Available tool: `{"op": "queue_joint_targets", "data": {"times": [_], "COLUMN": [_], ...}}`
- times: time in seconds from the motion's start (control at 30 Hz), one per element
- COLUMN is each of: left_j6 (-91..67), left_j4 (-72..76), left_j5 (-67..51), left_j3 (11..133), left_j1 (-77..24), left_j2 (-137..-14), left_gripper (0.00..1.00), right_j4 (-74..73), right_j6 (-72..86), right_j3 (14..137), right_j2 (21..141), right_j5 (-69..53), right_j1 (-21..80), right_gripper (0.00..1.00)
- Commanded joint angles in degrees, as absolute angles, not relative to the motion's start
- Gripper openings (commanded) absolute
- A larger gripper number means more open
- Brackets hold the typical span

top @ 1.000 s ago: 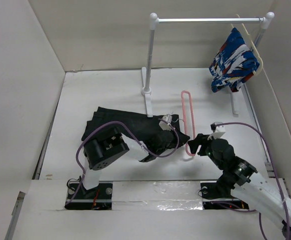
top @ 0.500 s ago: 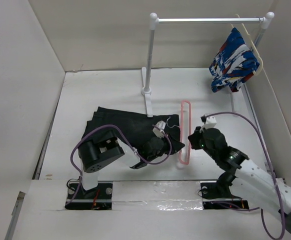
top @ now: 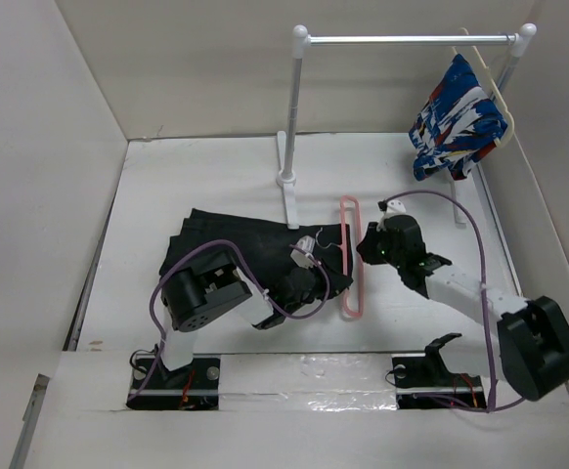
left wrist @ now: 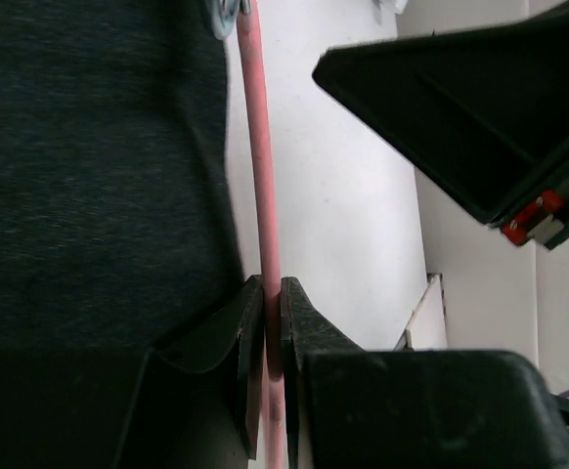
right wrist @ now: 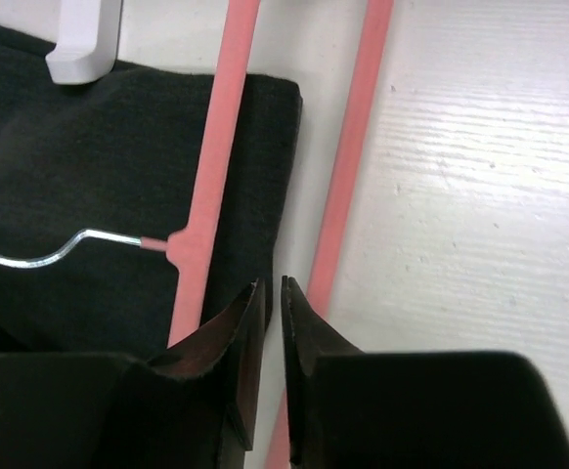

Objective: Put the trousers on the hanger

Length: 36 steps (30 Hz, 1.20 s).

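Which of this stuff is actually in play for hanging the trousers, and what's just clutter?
In the job: black trousers; pink hanger, clamped in the left gripper.
Lying about: clothes rail; patterned garment on its cream hanger.

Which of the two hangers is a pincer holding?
The pink hanger, down by the black trousers: the left pincer pinches its thin bar. The cream hanger hangs up on the rail, untouched, with a colourful garment on it.

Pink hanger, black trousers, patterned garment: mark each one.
Hanger (right wrist: 216,147), right wrist view, hook-side bar.
Trousers (top: 231,227), top external view, middle of the cloth.
Patterned garment (top: 456,117), top external view, its centre.
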<state>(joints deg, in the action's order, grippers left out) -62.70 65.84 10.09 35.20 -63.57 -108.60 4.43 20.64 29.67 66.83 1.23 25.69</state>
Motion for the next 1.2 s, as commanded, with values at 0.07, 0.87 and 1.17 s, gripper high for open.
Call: {"op": "queue_joint_targets", "data": {"times": [0.07, 0.87, 1.17], "left_j6": [-63.5, -63.7, -61.8], "left_j4": [71.5, 71.6, 68.3], "left_j5": [10.3, 11.4, 13.5], "left_j3": [34.5, 33.4, 31.2], "left_j1": [-62.6, -62.1, -60.4], "left_j2": [-109.9, -111.2, -108.0], "left_gripper": [0.0, 0.0, 0.0], "right_j4": [13.3, 28.6, 20.8], "right_j6": [18.5, 22.8, 20.5], "right_j3": [35.1, 29.6, 31.5], "right_j2": [74.2, 88.3, 75.4], "right_j5": [-4.4, -9.2, -13.1], "right_j1": [24.8, 23.7, 18.5], "right_gripper": [0.29, 0.19, 0.0]}}
